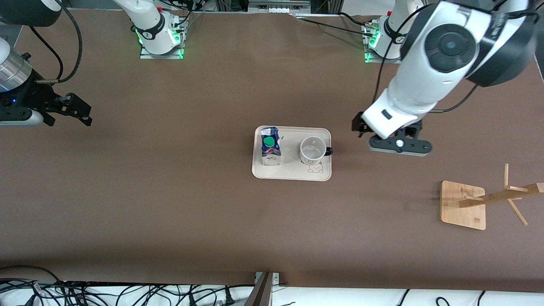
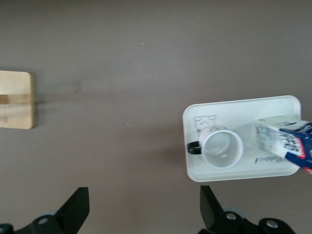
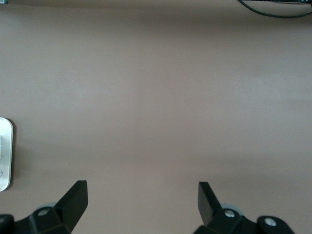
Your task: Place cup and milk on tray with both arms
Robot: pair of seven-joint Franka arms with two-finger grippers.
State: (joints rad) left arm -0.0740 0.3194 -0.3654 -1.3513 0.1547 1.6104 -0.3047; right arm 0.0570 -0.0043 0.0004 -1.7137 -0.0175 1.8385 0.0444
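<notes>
Here your left gripper (image 2: 141,214) hangs spread and empty over the bare worktop (image 1: 170,204), beside the tray (image 1: 291,173) toward the left arm's end. Your right gripper (image 3: 141,212), also spread and empty, is well away from the tray at the right arm's end. On the tray stand the cup (image 1: 312,150) and, beside it, the milk (image 1: 270,146).
</notes>
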